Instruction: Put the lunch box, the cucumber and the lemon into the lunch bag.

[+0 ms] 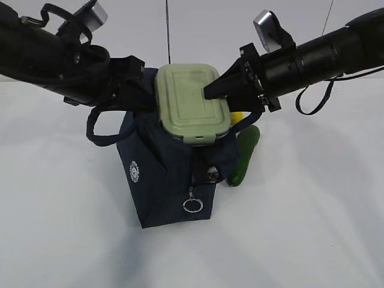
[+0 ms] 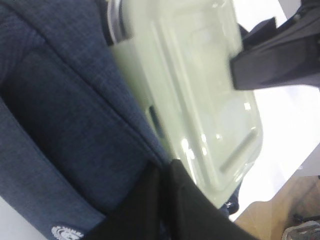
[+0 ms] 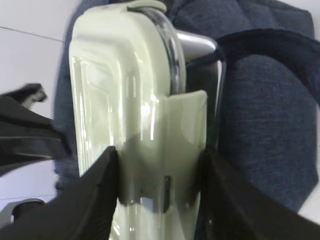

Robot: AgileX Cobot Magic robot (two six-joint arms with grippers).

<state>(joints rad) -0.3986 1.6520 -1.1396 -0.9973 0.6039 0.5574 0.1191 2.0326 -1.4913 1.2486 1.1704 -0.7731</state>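
Both arms [image 1: 54,54] are matte black with looping black cables (a silver-grey camera block [image 1: 267,30] tops each wrist).

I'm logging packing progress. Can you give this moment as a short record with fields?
lunch box: at the bag's mouth, lid up, not yet fully inside
right end effector: closed on the lunch box at its side clip
left end effector: shut, at the bag's top edge
bag: upright, open
cucumber: on the table, right of the bag
lemon: behind the cucumber, mostly hidden
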